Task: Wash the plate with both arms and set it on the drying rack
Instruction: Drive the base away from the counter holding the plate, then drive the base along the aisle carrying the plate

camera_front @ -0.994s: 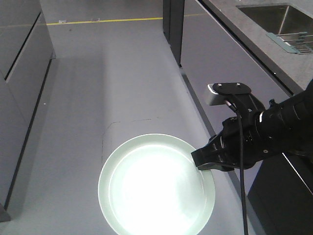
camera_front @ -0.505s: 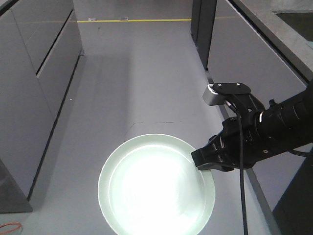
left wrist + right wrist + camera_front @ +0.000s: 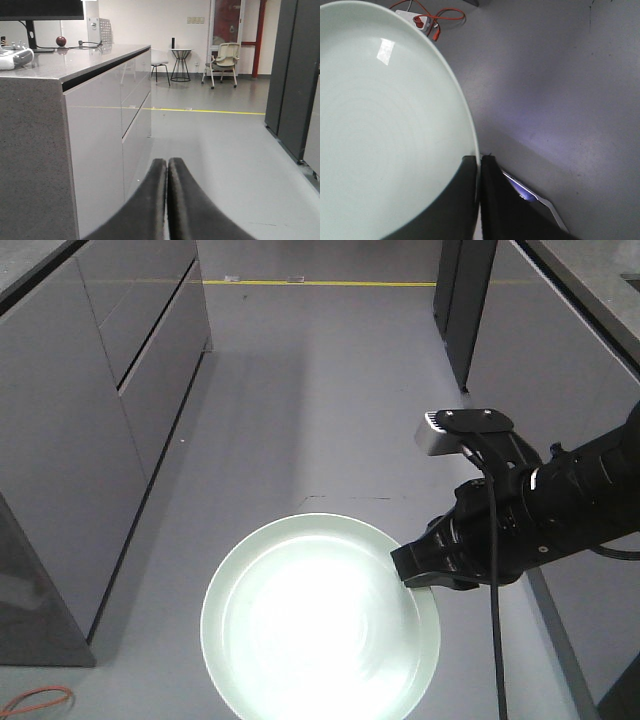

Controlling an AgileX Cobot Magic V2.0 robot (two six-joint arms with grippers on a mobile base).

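Grey floor lies under and beyond the plate on all sides. A yellow line crosses it far beyond the plate.

A grey counter unit with drawer fronts stands to the left of the plate and runs away from it. A dark cabinet stands beyond the plate, to its right.

The right arm, black and bulky, reaches in from the plate's right side, a black cable hanging down in front of it. A grey-white block sits on the arm above the plate's right edge.

The plate, pale mint-green, is held steeply tilted, clear of the floor and facing the camera, with strong glare on its centre.

The right gripper pinches the plate's right rim. In the right wrist view its fingers are closed down to the rim's thickness, one on each face of the plate.

The left gripper is fully closed, fingers pressed flat together with nothing between them. Its position relative to the plate cannot be told.

An orange cable lies on the floor well to the plate's left.
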